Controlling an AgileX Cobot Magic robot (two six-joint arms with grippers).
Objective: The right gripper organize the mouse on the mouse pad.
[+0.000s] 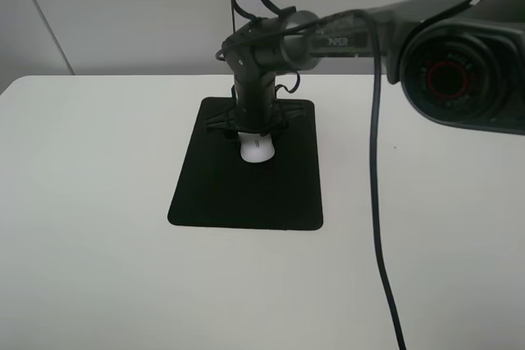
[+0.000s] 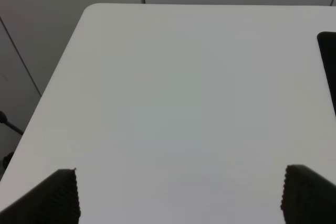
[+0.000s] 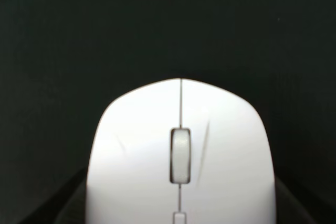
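The white mouse (image 1: 256,151) lies on the far half of the black mouse pad (image 1: 246,194), its scroll wheel facing the near edge. My right gripper (image 1: 254,133) stands straight above it, pointing down, with the jaws around the mouse's rear. In the right wrist view the mouse (image 3: 181,150) fills the frame over the pad (image 3: 168,24), and dark fingers (image 3: 58,203) press against both its sides. My left gripper (image 2: 178,198) is open and empty over bare table.
The white table (image 1: 90,202) surrounds the pad. A black cable (image 1: 379,202) hangs down on the right from the right arm (image 1: 459,63). The pad's edge (image 2: 328,72) shows in the left wrist view, and the table's rounded corner (image 2: 92,9) lies beyond the left gripper.
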